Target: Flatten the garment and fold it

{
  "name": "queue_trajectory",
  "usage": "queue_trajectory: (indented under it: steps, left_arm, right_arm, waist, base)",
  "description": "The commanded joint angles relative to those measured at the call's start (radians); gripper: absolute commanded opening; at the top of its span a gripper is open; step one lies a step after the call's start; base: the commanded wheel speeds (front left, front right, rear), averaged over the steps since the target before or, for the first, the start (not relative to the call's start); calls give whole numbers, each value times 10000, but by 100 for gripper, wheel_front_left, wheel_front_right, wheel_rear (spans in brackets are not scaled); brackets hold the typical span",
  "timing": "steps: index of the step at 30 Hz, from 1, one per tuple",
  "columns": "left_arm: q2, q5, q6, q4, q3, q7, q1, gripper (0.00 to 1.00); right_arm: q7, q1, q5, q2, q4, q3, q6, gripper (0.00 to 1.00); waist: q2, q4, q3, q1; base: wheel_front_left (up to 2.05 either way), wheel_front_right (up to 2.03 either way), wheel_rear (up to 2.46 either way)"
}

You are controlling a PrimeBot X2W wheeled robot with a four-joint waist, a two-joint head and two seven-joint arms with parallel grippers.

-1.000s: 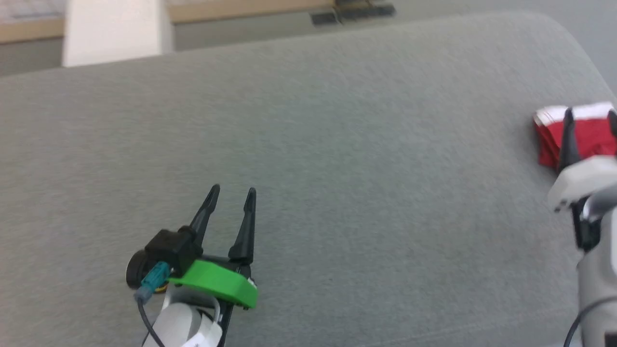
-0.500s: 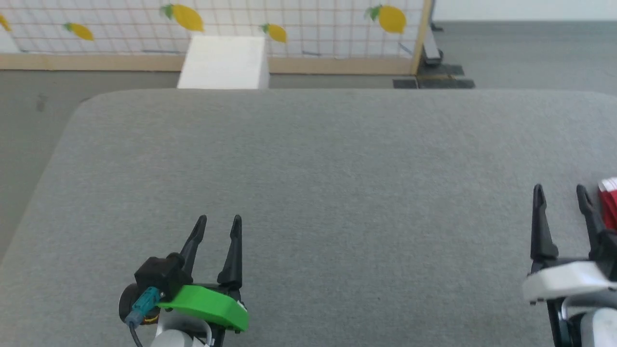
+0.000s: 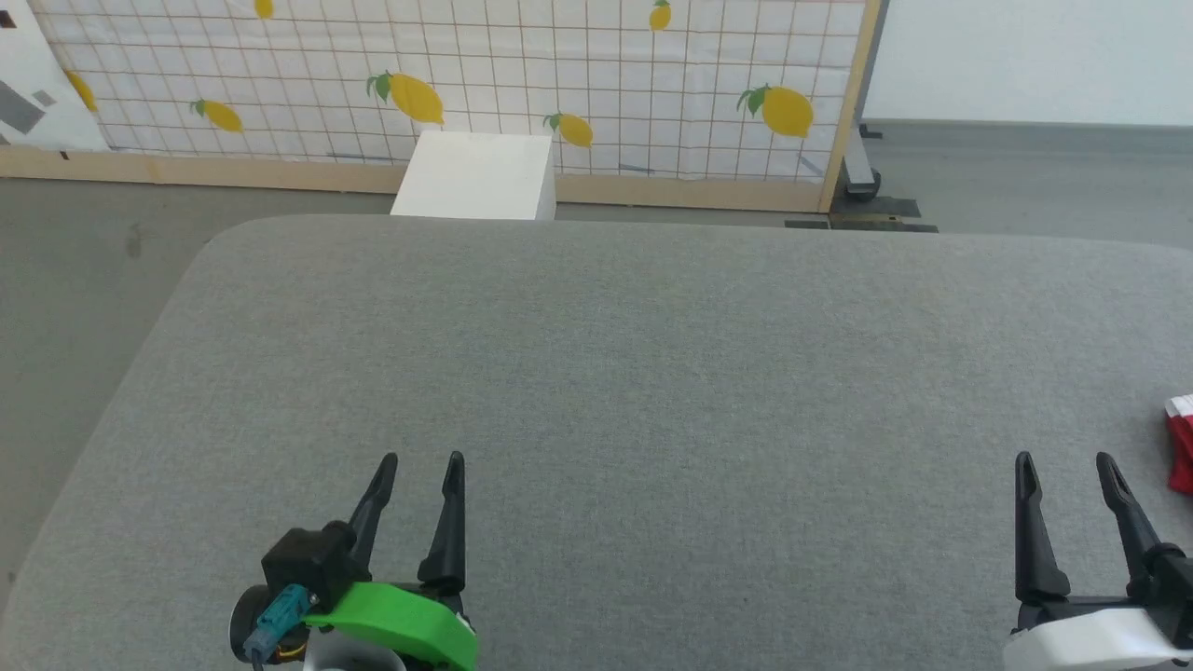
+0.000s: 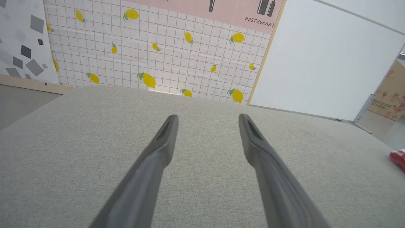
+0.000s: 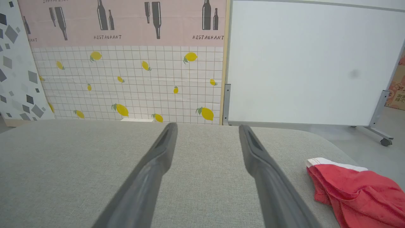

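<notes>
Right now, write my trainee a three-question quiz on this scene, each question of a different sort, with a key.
1. True or false: the right gripper is shut on the garment.
2. Where does the garment lie? A) in the middle of the grey padded surface; B) near that surface's right edge, to the right of the right gripper; C) on the floor.
3. What stands beyond the surface's far edge, in front of the lemon-print panel?

Key
1. False: its jaws stand open, clear of the garment.
2. B.
3. A white box.
</notes>
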Motion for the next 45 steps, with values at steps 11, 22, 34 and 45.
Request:
queue_trajectory:
  steps: [11,22,34,45]
  left_arm:
    - [-46,-125,-67,21,-86,-47,122,100]
    - [-46,-250,15,6,-187,-47,140,100]
    - [-17,-144,34,11,-217,9,9,0]
    - [-18,-106,43,-5,-202,33,9,0]
  right_arm:
    - [-58,296,185,23,-89,-8,-15,100]
    - [-58,302,261,23,-123,114,-15,100]
    - [7,184,270,-4,-46,104,0,0]
    - [31,172,262,-4,-49,117,0,0]
  waist:
    - [0,-121,166,1]
    - [0,-125,162,1]
    - [0,-132,208,1]
    - [0,-136,218,1]
  base:
    - [0,0,0]
    - [0,0,0]
    - [0,0,0]
    - [0,0,0]
